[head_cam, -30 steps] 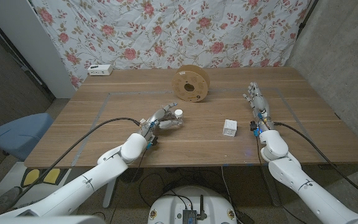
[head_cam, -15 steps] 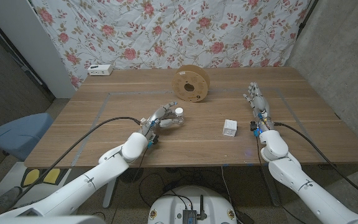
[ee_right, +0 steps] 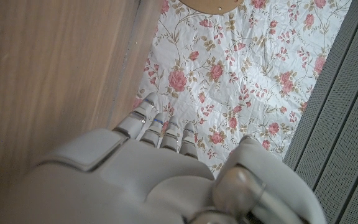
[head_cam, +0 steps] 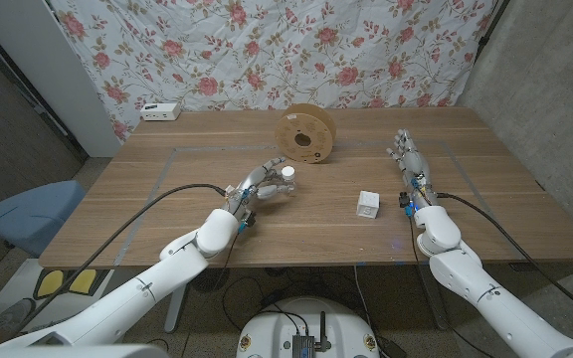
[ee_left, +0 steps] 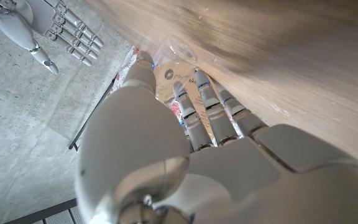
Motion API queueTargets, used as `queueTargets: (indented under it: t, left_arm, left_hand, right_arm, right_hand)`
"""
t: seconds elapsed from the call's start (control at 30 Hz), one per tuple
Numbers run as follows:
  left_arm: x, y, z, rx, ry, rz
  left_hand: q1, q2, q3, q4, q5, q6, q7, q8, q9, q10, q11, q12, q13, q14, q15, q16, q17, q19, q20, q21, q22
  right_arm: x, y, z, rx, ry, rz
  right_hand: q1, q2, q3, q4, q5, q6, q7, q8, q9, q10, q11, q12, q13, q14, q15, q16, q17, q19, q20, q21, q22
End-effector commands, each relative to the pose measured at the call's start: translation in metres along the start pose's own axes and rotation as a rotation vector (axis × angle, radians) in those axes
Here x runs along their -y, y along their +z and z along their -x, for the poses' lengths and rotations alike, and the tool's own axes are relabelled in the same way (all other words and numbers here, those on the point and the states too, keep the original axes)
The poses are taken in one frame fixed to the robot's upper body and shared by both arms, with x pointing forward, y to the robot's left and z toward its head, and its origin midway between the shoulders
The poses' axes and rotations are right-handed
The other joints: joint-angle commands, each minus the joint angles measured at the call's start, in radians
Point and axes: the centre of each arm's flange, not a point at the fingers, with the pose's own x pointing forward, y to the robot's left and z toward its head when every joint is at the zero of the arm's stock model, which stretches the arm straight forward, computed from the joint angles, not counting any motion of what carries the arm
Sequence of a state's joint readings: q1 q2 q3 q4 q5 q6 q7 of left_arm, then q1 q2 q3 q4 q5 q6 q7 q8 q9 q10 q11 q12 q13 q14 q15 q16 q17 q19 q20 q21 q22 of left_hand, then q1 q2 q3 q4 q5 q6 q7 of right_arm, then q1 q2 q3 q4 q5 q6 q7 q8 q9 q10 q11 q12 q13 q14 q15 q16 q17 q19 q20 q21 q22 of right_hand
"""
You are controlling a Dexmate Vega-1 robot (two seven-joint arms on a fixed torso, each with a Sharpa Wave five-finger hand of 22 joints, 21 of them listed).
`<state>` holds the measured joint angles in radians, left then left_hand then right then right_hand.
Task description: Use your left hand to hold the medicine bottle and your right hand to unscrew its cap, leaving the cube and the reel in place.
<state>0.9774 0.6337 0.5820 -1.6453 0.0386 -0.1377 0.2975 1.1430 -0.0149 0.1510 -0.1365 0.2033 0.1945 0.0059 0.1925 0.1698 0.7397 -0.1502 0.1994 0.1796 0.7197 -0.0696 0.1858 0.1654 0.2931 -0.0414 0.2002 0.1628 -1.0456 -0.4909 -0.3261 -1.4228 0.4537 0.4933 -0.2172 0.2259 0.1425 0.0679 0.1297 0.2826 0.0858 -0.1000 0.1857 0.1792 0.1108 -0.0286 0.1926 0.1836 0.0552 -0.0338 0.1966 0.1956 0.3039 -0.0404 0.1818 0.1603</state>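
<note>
The medicine bottle (head_cam: 279,186), clear with a white cap (head_cam: 287,174), is held in my left hand (head_cam: 255,190) near the table's middle, cap end pointing up and toward the reel. In the left wrist view my fingers (ee_left: 197,106) wrap the clear bottle (ee_left: 169,70). My right hand (head_cam: 409,161) stands at the table's right with fingers stretched out and holds nothing; it is well apart from the bottle and also appears as the right hand (ee_left: 58,31) in the left wrist view. The white cube (head_cam: 368,205) sits between the two hands. The wooden reel (head_cam: 306,136) stands behind the bottle.
A small white box (head_cam: 159,111) lies at the table's back left corner. A floral cloth (head_cam: 267,50) hangs behind the table. A blue seat (head_cam: 30,211) stands off the left edge. The reel's rim (ee_right: 209,5) shows in the right wrist view.
My left hand has lifted the bottle slightly, so the cap sits a little higher and nearer the reel. My right hand has edged slightly away from me.
</note>
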Motion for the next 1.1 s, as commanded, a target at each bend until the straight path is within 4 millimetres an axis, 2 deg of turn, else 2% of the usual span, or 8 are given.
queueTargets:
  t: [0.03, 0.27, 0.47, 0.67, 1.1]
  left_arm:
    - [0.000, 0.007, -0.004, 0.027, 0.011, 0.010]
    - [0.001, 0.010, -0.005, 0.028, 0.010, 0.020]
    - [0.002, 0.015, -0.006, 0.021, 0.001, 0.024]
    - [0.003, 0.020, -0.006, 0.011, -0.005, 0.025]
    - [0.002, 0.028, -0.007, 0.006, -0.014, 0.024]
  left_hand:
    - [0.014, 0.001, -0.006, 0.001, -0.003, 0.006, 0.004, -0.001, 0.004, 0.012, 0.003, -0.001, 0.001, 0.013, -0.140, 0.010, 0.002, 0.012, -0.090, 0.008, 0.004]
    - [0.017, 0.006, -0.005, 0.001, -0.004, 0.007, 0.004, -0.002, 0.004, 0.013, 0.005, -0.002, 0.001, 0.024, -0.142, 0.010, 0.002, 0.014, -0.091, 0.005, 0.004]
    - [0.024, 0.006, -0.003, -0.002, -0.005, 0.009, 0.004, -0.004, 0.004, 0.014, 0.010, -0.003, 0.002, 0.039, -0.140, 0.007, 0.000, 0.033, -0.061, 0.006, 0.004]
    - [0.019, 0.007, -0.003, 0.001, -0.008, 0.012, 0.013, -0.004, 0.004, 0.016, 0.011, -0.004, 0.002, 0.049, -0.133, 0.003, -0.002, 0.043, -0.046, 0.004, 0.004]
    - [0.012, 0.003, -0.004, 0.004, -0.011, 0.022, 0.011, -0.003, 0.004, 0.019, 0.008, -0.004, 0.003, 0.054, -0.131, -0.003, -0.004, 0.048, -0.047, 0.000, 0.004]
  right_arm:
    - [-0.004, 0.004, -0.005, 0.000, 0.024, 0.008]
    - [-0.006, 0.009, -0.004, -0.012, 0.037, 0.033]
    - [-0.007, 0.016, -0.002, -0.030, 0.054, 0.073]
    - [-0.009, 0.026, -0.002, -0.052, 0.077, 0.119]
    - [-0.021, 0.054, 0.001, -0.085, 0.102, 0.251]
  right_hand:
    - [-0.004, 0.004, 0.005, 0.003, 0.004, 0.004, -0.004, 0.004, 0.001, 0.002, -0.001, 0.000, 0.004, 0.007, -0.029, 0.002, 0.000, -0.002, -0.051, 0.005, 0.006]
    - [-0.005, 0.004, 0.006, 0.003, 0.004, 0.005, -0.004, 0.005, 0.001, 0.002, -0.001, 0.000, 0.004, 0.007, -0.028, 0.002, 0.001, -0.003, -0.051, 0.004, 0.006]
    - [-0.005, 0.004, 0.006, 0.003, 0.004, 0.003, -0.003, 0.004, 0.001, 0.002, -0.001, 0.000, 0.004, 0.005, -0.027, 0.001, 0.001, -0.005, -0.052, 0.003, 0.006]
    - [-0.005, 0.003, 0.007, 0.002, 0.004, 0.004, -0.003, 0.004, 0.001, 0.002, 0.000, 0.000, 0.004, 0.002, -0.025, 0.000, 0.000, -0.008, -0.051, 0.002, 0.006]
    - [-0.001, -0.002, 0.009, -0.003, 0.004, 0.007, -0.004, 0.005, 0.001, -0.001, 0.000, -0.001, 0.004, -0.001, -0.016, -0.001, -0.001, -0.013, -0.049, 0.002, 0.006]
